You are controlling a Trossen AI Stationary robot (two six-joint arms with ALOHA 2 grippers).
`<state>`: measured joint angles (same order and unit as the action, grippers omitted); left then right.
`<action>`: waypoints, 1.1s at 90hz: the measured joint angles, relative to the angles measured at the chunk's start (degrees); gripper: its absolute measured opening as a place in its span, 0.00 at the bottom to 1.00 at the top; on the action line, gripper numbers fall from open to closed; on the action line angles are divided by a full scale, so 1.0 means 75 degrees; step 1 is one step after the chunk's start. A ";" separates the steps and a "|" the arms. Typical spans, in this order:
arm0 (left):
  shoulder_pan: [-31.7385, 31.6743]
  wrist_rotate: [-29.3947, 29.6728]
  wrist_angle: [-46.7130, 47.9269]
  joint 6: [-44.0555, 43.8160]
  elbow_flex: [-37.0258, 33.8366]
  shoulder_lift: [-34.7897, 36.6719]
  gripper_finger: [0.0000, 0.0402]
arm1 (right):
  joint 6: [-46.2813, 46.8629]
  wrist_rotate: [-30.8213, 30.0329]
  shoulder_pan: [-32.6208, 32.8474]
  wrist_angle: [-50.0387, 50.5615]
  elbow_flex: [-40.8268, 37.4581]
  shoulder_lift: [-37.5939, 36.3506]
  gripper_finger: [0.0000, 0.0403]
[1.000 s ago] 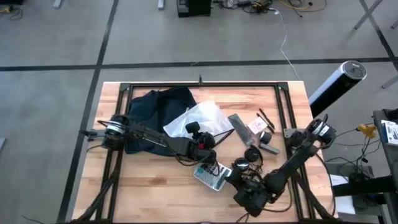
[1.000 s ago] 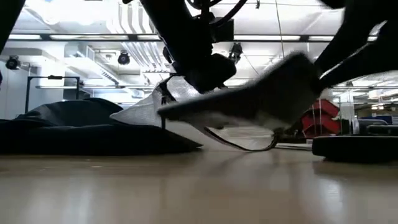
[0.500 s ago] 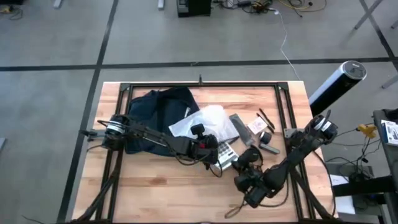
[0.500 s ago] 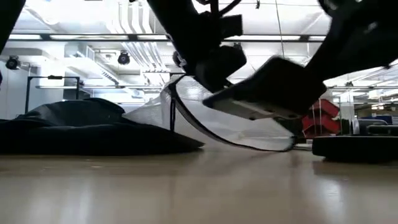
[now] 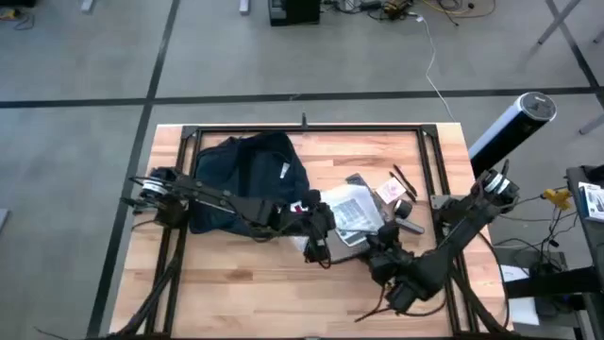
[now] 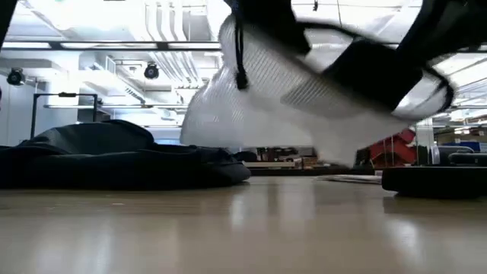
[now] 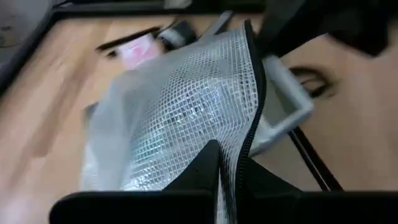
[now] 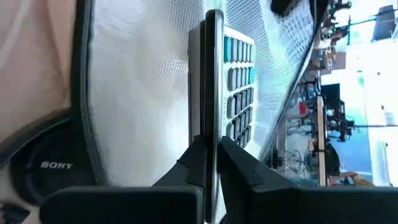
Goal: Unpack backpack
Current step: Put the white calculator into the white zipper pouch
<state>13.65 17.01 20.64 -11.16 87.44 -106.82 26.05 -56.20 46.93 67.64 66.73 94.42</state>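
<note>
Since a second ago the mesh pouch [image 5: 351,210] has shifted right, off the backpack [image 5: 243,175], with the calculator [image 8: 235,81] now at the pouch instead of held up over the near table [image 5: 236,283]. Left gripper [image 5: 316,225] is clamped on the pouch's zipper edge; right gripper [image 5: 379,247] is clamped on the calculator's edge, pressed against the mesh. Backpack lies slumped far-left, apart from both. Headphones [image 8: 43,168] sit just beside. Looks like the pouch's contents are being handled, not the backpack.

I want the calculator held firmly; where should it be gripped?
Probably grip the calculator by its thin edge, edge-on, fingers on key face and back: it's a flat slab. The right end effector holds it so; the left end effector pinches the mesh pouch.
</note>
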 joint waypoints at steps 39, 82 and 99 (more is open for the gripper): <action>0.0070 -0.1495 -0.1229 -0.0749 0.0000 -0.0105 0.00 | -0.2266 0.1316 -0.0265 -0.1703 -0.0013 -0.0671 0.02; 0.0432 -0.2199 -0.1152 -0.1278 -0.0015 -0.0867 0.00 | -0.4690 0.1940 -0.1360 -0.5920 -0.1595 -0.0512 0.08; 0.0511 -0.1970 -0.1131 -0.1326 -0.0021 -0.0867 0.00 | -0.6049 0.1957 -0.1958 -0.8109 -0.2325 -0.0090 0.06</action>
<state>17.49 2.24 12.16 -21.10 87.29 -113.32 -19.32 -41.52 32.24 6.83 49.29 93.75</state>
